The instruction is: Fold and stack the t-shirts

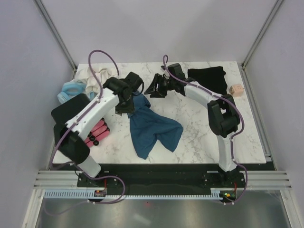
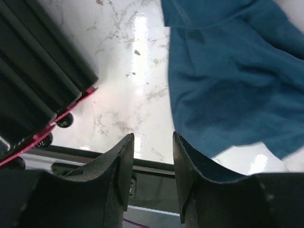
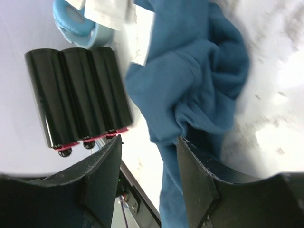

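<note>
The teal-blue t-shirt point(image 1: 153, 126) lies crumpled in the middle of the marble table; it also fills the upper right of the left wrist view point(image 2: 232, 76) and the centre of the right wrist view point(image 3: 190, 76). The black t-shirt point(image 1: 209, 78) lies folded flat at the back right. My left gripper point(image 1: 128, 109) hangs at the teal shirt's upper left edge. It is open point(image 2: 152, 137), the cloth lying to the right of its right finger. My right gripper point(image 1: 155, 88) hovers behind the teal shirt, pointing left. It stands open point(image 3: 149, 140) with nothing between its fingers.
A pack of black rolls with pink ends point(image 1: 97, 133) lies at the left under my left arm. A pale blue ring-shaped item point(image 1: 71, 90) and a white cloth point(image 1: 92, 76) sit at the back left. A small peach object point(image 1: 235, 90) rests near the right edge.
</note>
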Available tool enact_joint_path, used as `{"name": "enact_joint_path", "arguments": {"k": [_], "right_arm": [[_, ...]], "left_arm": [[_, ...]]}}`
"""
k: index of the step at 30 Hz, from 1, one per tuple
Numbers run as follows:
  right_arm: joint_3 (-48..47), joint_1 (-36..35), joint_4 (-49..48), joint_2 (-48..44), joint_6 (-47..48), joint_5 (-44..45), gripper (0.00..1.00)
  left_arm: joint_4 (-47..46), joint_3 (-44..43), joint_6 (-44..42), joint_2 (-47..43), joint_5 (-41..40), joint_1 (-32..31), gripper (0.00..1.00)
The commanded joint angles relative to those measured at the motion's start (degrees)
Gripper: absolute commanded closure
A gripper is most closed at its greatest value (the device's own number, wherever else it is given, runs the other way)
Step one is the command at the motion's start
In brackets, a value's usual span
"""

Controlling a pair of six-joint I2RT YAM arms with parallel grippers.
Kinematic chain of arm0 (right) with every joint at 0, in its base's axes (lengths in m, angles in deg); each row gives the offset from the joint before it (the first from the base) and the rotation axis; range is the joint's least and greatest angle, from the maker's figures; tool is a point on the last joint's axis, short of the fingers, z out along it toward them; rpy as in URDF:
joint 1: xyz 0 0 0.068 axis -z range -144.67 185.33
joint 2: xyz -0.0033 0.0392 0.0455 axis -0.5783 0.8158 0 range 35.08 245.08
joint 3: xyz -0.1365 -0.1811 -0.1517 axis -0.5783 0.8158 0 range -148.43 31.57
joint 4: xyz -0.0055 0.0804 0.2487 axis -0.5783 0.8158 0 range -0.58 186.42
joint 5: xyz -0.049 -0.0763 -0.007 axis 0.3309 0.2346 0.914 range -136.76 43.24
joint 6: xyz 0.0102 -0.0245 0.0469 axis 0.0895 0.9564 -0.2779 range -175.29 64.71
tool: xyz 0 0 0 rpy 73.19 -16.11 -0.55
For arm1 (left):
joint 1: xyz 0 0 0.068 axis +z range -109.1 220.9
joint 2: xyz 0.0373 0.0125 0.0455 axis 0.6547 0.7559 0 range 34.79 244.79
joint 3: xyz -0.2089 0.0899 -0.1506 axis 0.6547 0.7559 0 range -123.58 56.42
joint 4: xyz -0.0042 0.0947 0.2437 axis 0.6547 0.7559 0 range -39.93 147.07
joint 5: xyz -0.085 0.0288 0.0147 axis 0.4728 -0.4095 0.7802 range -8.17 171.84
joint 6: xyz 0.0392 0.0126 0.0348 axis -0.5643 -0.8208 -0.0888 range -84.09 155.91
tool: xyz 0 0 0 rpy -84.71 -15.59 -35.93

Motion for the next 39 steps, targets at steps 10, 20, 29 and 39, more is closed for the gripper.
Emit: {"name": "enact_joint_path", "arguments": {"k": [10,20,29,39], "right_arm": [[-25.84,-6.96,17.19,14.43,11.45,4.41,0.40],[-7.74,-6.62,23.63,0.71,22.09,12.23,0.34],[-7.56,-5.47,22.48,0.26,22.71,11.37,0.30],[-14.58,-6.79,17.57,9.67,19.63,10.39,0.32]], "left_arm": [[-10.99,17.62,6.42,-30.79,10.12,0.32,0.55],[-14.24,21.67,6.24,-30.70,12.93,0.32,0.56],[-14.60,22.90,5.45,-30.18,14.60,0.32,0.55],[-14.51,24.30,5.63,-31.32,15.04,0.32,0.56]]}}
